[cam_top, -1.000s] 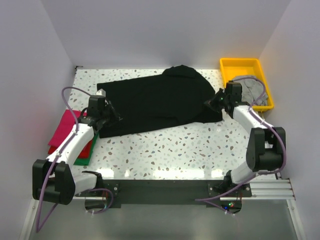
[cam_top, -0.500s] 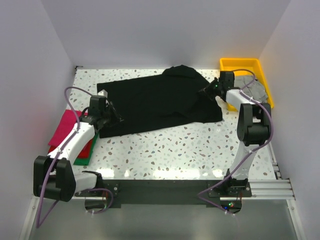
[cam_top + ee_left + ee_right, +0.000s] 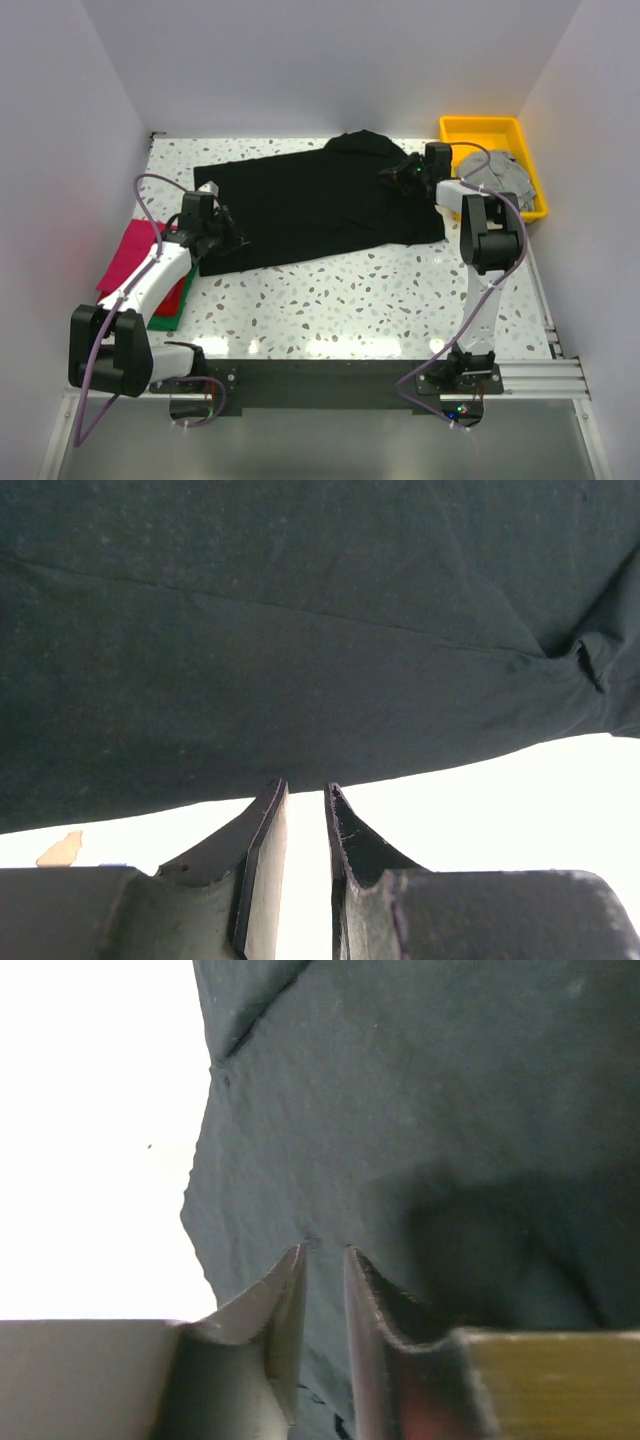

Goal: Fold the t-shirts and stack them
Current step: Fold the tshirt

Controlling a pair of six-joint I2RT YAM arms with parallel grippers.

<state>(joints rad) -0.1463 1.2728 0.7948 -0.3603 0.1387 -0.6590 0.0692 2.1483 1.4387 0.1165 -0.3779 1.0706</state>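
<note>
Top view: a black t-shirt (image 3: 310, 205) lies spread flat across the far half of the speckled table (image 3: 350, 300), its length running from left to right. My left gripper (image 3: 228, 238) sits at the shirt's near left corner. My right gripper (image 3: 390, 175) is over the shirt's far right part. At the table's left edge lies a pile of folded shirts: a magenta t-shirt (image 3: 125, 255) on top, with a red t-shirt (image 3: 178, 292) and a green t-shirt (image 3: 165, 322) showing beneath it. A yellow tray (image 3: 480, 125) stands at the far right corner, with a crumpled grey t-shirt (image 3: 505, 175) in it.

Left wrist view: my left gripper (image 3: 305, 788) has its fingers a narrow slit apart, with bright table (image 3: 500, 800) showing through the gap. Their tips reach the hem of the black t-shirt (image 3: 300, 630). I see no cloth between them.

Right wrist view: my right gripper (image 3: 325, 1250) also has its fingers slightly apart, tips a little above the black t-shirt (image 3: 450, 1110) near its edge. White table (image 3: 90, 1110) shows to the left.
</note>
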